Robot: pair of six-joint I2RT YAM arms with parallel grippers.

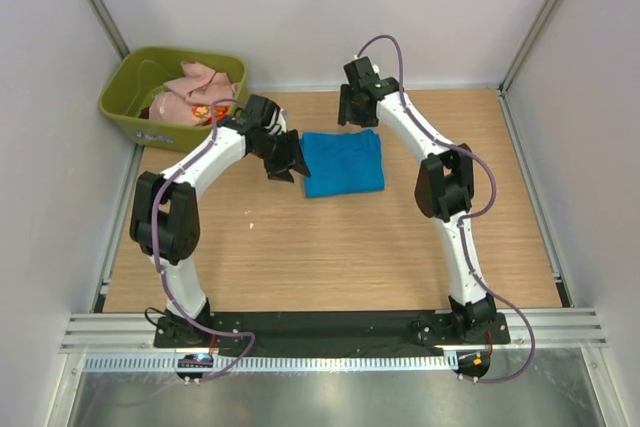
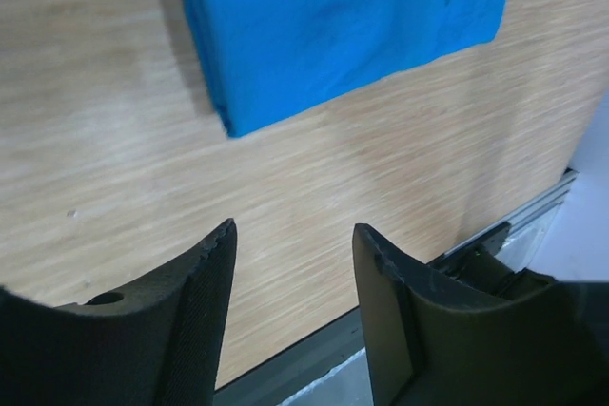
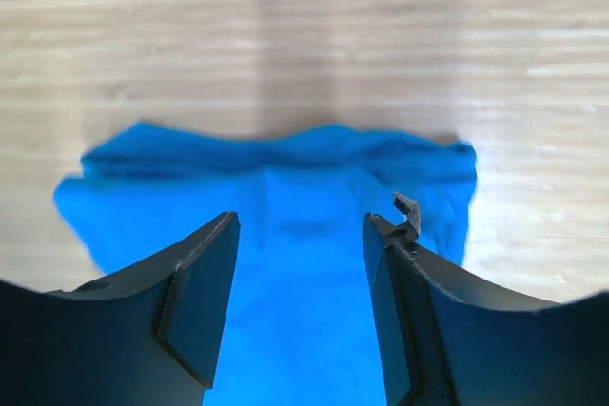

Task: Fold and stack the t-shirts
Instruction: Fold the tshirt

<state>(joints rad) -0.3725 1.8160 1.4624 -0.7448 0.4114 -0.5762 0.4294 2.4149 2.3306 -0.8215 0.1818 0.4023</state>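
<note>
A bright blue t-shirt lies folded into a rectangle on the wooden table, between the two arms. It shows in the left wrist view and in the right wrist view. My left gripper is open and empty, just left of the shirt above bare table. My right gripper is open and empty above the shirt's far edge. A pale pink t-shirt and a red-orange patterned one lie crumpled in the tub.
An olive-green plastic tub stands at the far left corner of the table. Grey walls enclose the table on three sides. A metal rail runs along the near edge by the arm bases.
</note>
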